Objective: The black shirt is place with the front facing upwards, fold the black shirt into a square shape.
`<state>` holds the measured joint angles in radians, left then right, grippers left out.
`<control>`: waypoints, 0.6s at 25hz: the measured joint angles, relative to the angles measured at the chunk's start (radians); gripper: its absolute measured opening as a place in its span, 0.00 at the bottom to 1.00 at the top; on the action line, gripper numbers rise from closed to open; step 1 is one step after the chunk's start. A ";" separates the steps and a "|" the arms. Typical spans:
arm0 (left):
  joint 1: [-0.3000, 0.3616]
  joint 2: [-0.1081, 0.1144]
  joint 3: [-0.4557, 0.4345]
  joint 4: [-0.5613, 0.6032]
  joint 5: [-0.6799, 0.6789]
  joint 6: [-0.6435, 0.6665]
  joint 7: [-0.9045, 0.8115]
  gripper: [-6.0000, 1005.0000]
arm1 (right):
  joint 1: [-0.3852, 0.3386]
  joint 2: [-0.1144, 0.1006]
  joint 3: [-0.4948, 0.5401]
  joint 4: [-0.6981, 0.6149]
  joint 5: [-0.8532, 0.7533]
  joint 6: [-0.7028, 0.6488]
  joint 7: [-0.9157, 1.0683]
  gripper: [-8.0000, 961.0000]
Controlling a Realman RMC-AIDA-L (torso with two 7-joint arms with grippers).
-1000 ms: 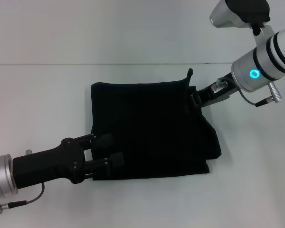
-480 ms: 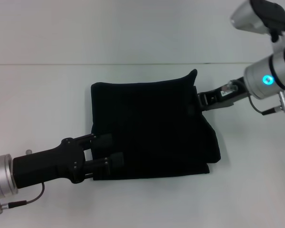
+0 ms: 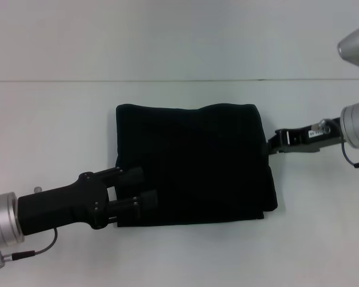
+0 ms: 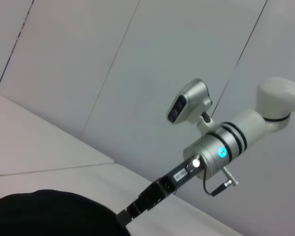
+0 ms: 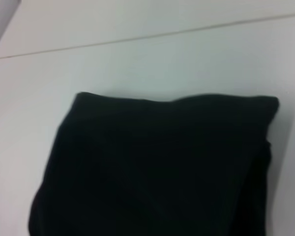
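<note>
Item: the black shirt (image 3: 191,164), lying folded into a near-square pad at the centre of the white table (image 3: 60,119), several layers thick; no lettering or label is showing. Material is reading as soft matte knit: light, limp, not slippery and not fragile. It is likely to sag and slide open if lifted by one layer, so any hold is best taken at a corner or along an edge, pinching all layers together. Edges are lying fairly straight at 9 and 12 o'clock; the 3 o'clock side is bulging outward toward 4 o'clock, with a lower layer peeking out at the 5 o'clock corner.

Left gripper (image 3: 140,190): black, rigid, reaching in from 8 o'clock, fingers parted and resting on the cloth near its 7 o'clock corner, pressing rather than pinching.

Right gripper (image 3: 268,145): slim black fingers at the shirt's 3 o'clock edge, just touching or just beside it; whether they are gripping or released cannot be told. The left wrist view is showing its tip (image 4: 124,215) meeting the cloth's rim (image 4: 49,214)
</note>
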<state>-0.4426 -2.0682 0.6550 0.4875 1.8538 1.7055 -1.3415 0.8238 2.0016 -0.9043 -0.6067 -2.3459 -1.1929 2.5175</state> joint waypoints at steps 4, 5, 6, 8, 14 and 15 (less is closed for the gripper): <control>0.000 -0.002 0.000 -0.002 0.000 -0.001 -0.001 0.75 | -0.003 -0.003 0.001 0.053 0.001 0.048 -0.022 0.01; 0.000 -0.003 0.000 -0.002 0.000 -0.001 -0.001 0.75 | -0.004 -0.004 0.001 0.058 0.002 0.056 -0.023 0.01; -0.001 -0.003 0.000 -0.002 0.000 0.000 -0.001 0.75 | -0.006 -0.003 0.001 0.062 0.002 0.064 -0.024 0.01; -0.001 -0.003 0.000 -0.003 0.000 0.000 -0.001 0.75 | -0.008 -0.003 0.001 0.064 0.002 0.074 -0.025 0.01; -0.001 -0.003 0.000 -0.014 0.000 0.002 -0.001 0.75 | -0.020 -0.001 0.069 0.063 0.015 0.076 -0.074 0.08; -0.001 -0.002 0.000 -0.014 0.000 0.002 -0.001 0.75 | -0.027 -0.001 0.097 0.061 0.027 0.072 -0.094 0.09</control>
<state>-0.4440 -2.0706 0.6550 0.4740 1.8540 1.7072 -1.3423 0.7969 2.0004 -0.8074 -0.5453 -2.3184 -1.1209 2.4240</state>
